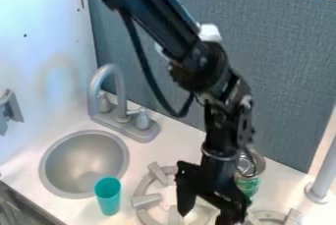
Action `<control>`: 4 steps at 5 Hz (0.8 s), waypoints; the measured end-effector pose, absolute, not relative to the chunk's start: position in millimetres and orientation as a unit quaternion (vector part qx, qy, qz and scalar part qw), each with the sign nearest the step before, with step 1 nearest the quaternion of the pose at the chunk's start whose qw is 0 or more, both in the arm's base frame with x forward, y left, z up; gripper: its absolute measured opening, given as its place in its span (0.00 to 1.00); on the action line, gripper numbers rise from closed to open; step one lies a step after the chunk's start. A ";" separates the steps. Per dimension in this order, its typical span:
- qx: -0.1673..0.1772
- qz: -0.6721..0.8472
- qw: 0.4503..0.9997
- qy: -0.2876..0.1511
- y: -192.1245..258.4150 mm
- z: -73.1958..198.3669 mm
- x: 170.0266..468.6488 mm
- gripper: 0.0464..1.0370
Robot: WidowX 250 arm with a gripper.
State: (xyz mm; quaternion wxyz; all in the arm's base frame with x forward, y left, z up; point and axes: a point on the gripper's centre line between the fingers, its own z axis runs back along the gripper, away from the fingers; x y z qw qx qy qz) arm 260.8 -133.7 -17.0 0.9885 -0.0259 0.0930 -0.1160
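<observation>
The black hand (207, 203) hangs low at the bottom of the view, pointing down, and from where I'm standing it looks open, its two fingers spread apart over a grey burner grate (140, 189). I can see bits of the grate between and beside them, its stubby prongs pointing inward. Right up by the hand, just to its right and partly behind it, is a can (250, 164) with a silvery top and a green side; whether the two touch, I can't tell from here. A second burner grate (267, 214) sits at the bottom edge, below the can.

Over to the left of the first grate, a teal cup (108, 198) stands upright on the white bench (172, 133), near the edge of a round grey sink (43, 167). Behind the sink rises a grey faucet (121, 96), its neck curved over, with a knob on either side. Well off to the right, a grey post (324, 175) stands on a round foot.

The black arm (154, 17) slants down from the top edge, a cable looping beside it, in front of a blue-grey panel (275, 71). On the left is a white wall (39, 27) with a grey fitting (10, 108).
</observation>
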 end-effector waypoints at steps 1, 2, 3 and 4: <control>-0.030 -0.111 0.990 0.077 -138.6 -11.3 268.5 0.97; -0.029 -0.130 0.988 0.076 -164.5 -21.7 274.1 0.97; -0.041 -0.151 0.986 0.062 -190.7 -17.2 276.5 0.97; -0.038 -0.164 0.984 0.064 -210.2 -24.2 276.9 0.97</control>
